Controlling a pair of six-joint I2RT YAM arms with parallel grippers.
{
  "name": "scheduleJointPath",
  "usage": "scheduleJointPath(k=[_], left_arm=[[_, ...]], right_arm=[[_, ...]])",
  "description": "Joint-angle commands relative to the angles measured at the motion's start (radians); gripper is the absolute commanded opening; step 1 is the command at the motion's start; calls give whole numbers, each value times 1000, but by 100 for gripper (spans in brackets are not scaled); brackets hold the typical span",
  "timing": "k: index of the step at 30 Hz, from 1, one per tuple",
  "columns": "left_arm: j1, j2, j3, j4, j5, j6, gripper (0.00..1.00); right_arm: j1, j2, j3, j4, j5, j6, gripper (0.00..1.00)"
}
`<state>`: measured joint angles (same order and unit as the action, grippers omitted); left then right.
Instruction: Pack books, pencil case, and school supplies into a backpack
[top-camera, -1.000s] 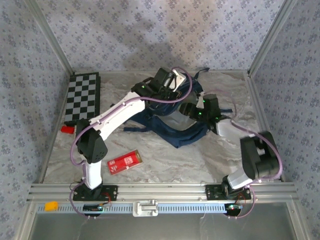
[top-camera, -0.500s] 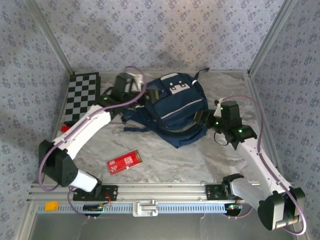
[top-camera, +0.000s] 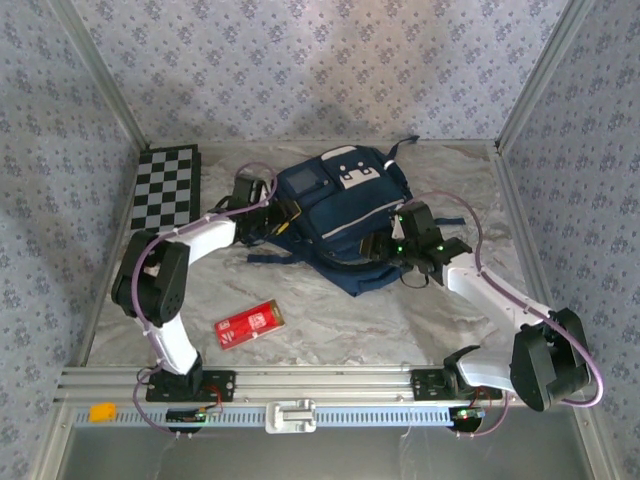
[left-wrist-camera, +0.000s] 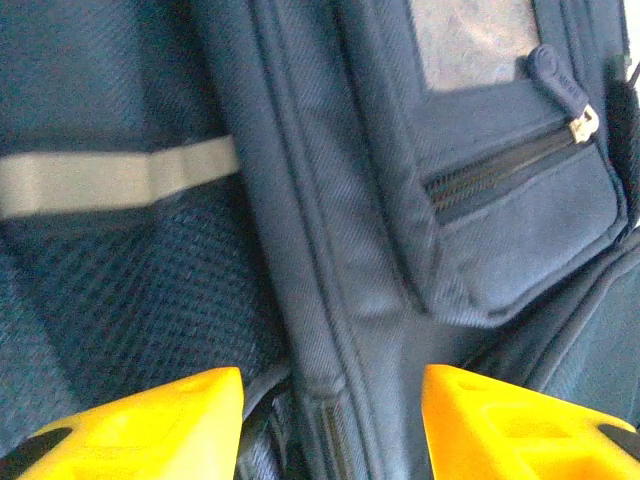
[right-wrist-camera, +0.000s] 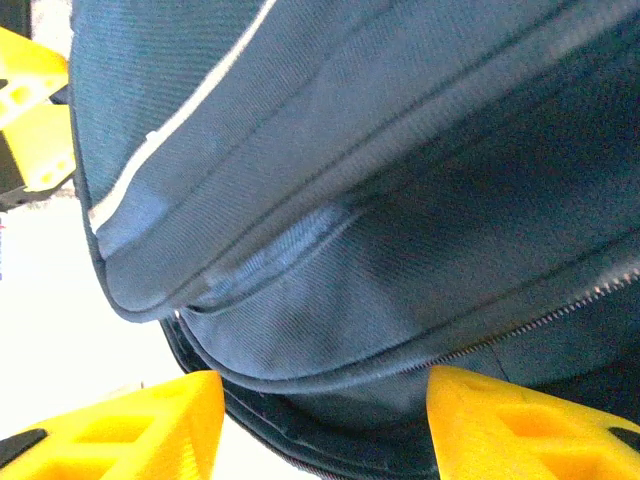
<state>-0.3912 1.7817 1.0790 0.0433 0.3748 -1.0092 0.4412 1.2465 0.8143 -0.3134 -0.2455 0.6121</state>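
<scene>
The navy backpack (top-camera: 345, 200) lies at the middle back of the table, white patches up. My left gripper (top-camera: 278, 218) is at its left side, jaws open. In the left wrist view the yellow fingers (left-wrist-camera: 150, 420) stand apart in front of a seam and zip pocket of the backpack (left-wrist-camera: 320, 250). My right gripper (top-camera: 385, 246) is at the backpack's near right edge, open. There the right fingers (right-wrist-camera: 520, 425) straddle the bag's lower rim (right-wrist-camera: 350, 200) without pinching it. The red pencil case (top-camera: 250, 323) lies alone on the near left of the table. The books are out of view.
A black-and-white chequered board (top-camera: 165, 195) lies along the left wall. Dark straps (top-camera: 290, 257) trail from the backpack toward the front. Metal frame posts and patterned walls close in the table (top-camera: 330, 320) on three sides.
The left arm has come off the backpack's top down to its left side and its jaws have opened. The right gripper moved in to the bag's near right edge. The backpack lies flatter.
</scene>
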Motion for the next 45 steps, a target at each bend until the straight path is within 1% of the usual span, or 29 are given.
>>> scheduleJointPath(k=[1, 4, 11, 12, 14, 17, 20, 22, 26, 29, 32, 35, 40, 43, 45], left_arm=[[-16, 57, 37, 118, 20, -70, 47], [-40, 94, 58, 145, 18, -74, 43], [-80, 146, 103, 101, -31, -89, 40], [-81, 151, 106, 108, -30, -100, 38], [-87, 149, 112, 117, -33, -111, 29], [-108, 136, 141, 64, -56, -111, 13], [-136, 110, 134, 66, -57, -134, 5], [-156, 82, 105, 87, -62, -172, 0], [-226, 33, 64, 91, -106, -240, 0], [-256, 11, 54, 67, -150, -263, 0], [-261, -12, 35, 57, -189, -274, 0], [-264, -16, 32, 48, -203, -281, 0], [-278, -26, 31, 62, -214, -290, 0], [-287, -40, 25, 65, -224, -299, 0], [-291, -53, 21, 62, -229, -301, 0]], right_arm=[[-10, 11, -10, 36, 15, 8, 56], [-21, 14, -24, 52, 14, 8, 56], [-57, 35, -37, 98, 17, 2, 56], [-67, 43, -37, 104, 15, -3, 56], [-87, 51, -33, 117, 7, -14, 55], [-113, 63, -15, 110, 32, -45, 56], [-151, 83, 8, 119, 14, -69, 57], [-176, 111, 40, 122, 17, -105, 59], [-209, 172, 129, 84, 53, -163, 65], [-203, 168, 164, 32, 87, -182, 71], [-168, 114, 164, -55, 166, -187, 75], [-112, 30, 153, -172, 278, -134, 76], [62, -81, 125, -282, 418, -75, 76], [167, -93, 125, -353, 466, -2, 73], [247, -88, 121, -353, 527, 67, 72]])
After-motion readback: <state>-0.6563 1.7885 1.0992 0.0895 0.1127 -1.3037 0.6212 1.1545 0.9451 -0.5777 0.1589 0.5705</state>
